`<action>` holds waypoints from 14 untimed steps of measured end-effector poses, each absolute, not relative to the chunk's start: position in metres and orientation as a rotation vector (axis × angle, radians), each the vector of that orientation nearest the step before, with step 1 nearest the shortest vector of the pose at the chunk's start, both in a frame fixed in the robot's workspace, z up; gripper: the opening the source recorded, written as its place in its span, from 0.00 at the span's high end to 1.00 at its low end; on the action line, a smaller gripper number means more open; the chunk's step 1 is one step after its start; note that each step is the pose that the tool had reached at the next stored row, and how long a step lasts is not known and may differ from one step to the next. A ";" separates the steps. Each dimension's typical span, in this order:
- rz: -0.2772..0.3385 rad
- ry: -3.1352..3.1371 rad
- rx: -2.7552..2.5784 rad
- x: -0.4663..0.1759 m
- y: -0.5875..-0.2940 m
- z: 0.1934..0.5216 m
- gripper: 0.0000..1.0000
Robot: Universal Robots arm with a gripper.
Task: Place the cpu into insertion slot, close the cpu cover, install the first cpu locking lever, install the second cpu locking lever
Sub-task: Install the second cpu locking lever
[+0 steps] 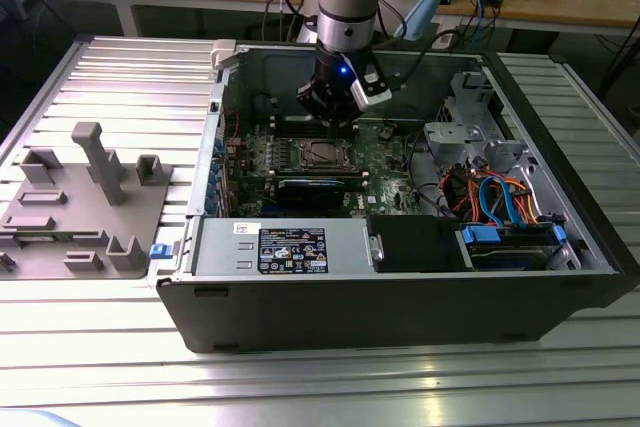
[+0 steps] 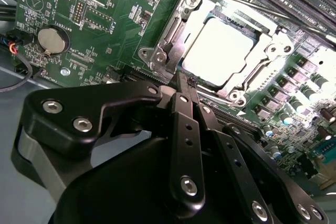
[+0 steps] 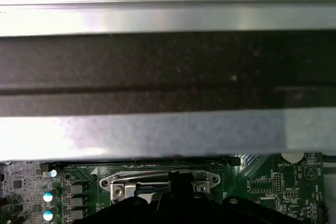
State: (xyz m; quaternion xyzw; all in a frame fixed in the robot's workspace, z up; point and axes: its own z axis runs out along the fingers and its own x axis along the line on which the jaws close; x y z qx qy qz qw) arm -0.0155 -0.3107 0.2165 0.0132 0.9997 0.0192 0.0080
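1. We are finding the gripper (image 1: pixel 335 112) hanging inside the open computer case (image 1: pixel 400 317), just above the far edge of the insertion slot (image 1: pixel 322 154) on the green motherboard (image 1: pixel 385 162)
2. In the second wrist view we are seeing the gripper (image 2: pixel 184 83) with its fingers (image 2: pixel 185 129) pressed together, holding nothing, tips near the socket's metal rim
3. We are seeing the cpu (image 2: pixel 218 51) lying flat in the insertion slot (image 2: pixel 157 59), with the cpu cover (image 2: pixel 251 69) down around it, its silvery top showing through the window
4. A round coin cell (image 2: pixel 52 40) is sitting on the board, well apart from the socket
5. The case is resting on a ribbed aluminium table (image 1: pixel 110 77); a grey fixture (image 1: pixel 90 202) is standing at the exterior view's left
6. A wooden bench (image 1: pixel 560 2) with cables and clutter is running behind the table
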 end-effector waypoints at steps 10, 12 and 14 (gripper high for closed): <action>0.054 3.125 0.041 -0.015 -0.311 0.229 0.89; 0.053 3.125 0.041 -0.015 -0.311 0.231 0.89; 0.054 3.125 0.041 -0.015 -0.312 0.232 0.89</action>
